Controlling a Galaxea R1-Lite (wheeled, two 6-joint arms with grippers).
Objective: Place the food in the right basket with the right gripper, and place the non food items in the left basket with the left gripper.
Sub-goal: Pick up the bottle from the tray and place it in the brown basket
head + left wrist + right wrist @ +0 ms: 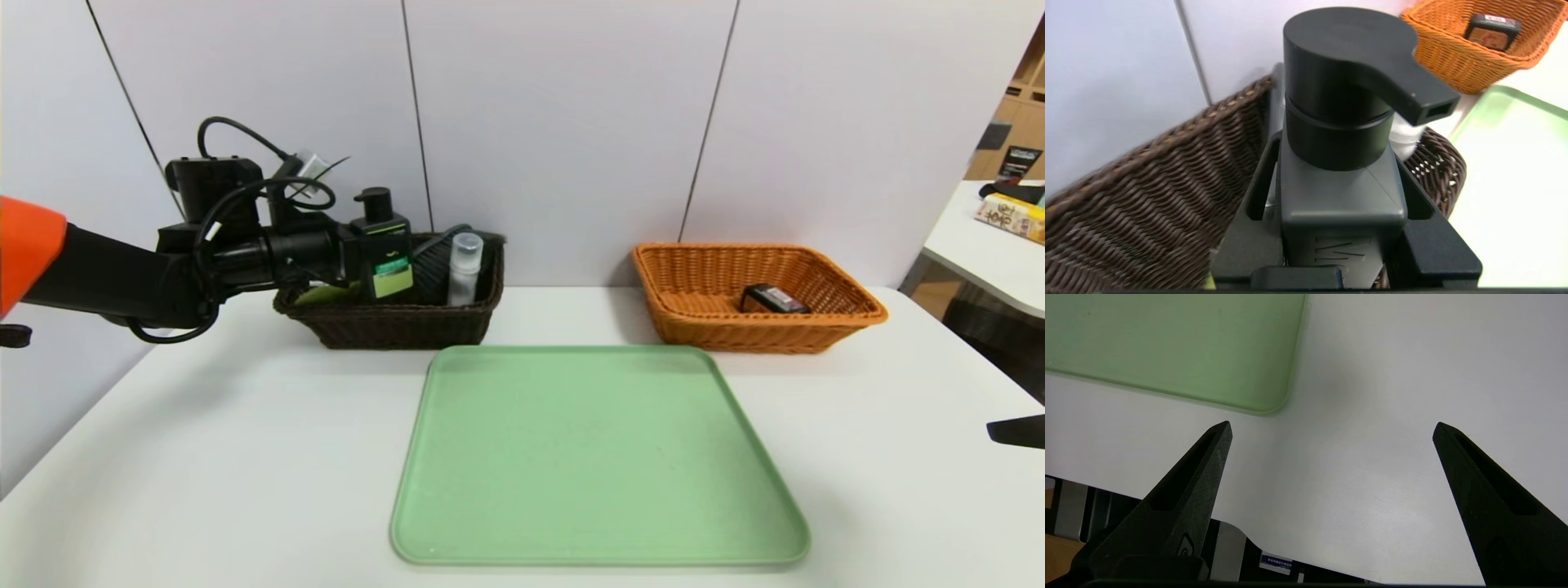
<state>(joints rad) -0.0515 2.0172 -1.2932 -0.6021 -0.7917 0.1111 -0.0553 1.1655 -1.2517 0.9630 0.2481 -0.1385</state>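
Pump bottle at the dark basket, left claw gripping.

Left claw (1345,228) clamps the pump bottle (390,260) by its body, upright over the dark basket (400,331); probably stiff, fairly heavy, slick if wet, best held at the flat sides below the pump. White bottle (465,269) and brush (434,265) sit inside; packet (771,299) in the orange basket (759,333). Right claw (1333,430) idles open above the worktop (1355,490).

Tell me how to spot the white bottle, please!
Find the dark brown basket against the wall, behind the green tray's left side. At its right end stands the white bottle. It has a clear cap, unlike the taller black bottle with a black pump, gripped by the left tool.
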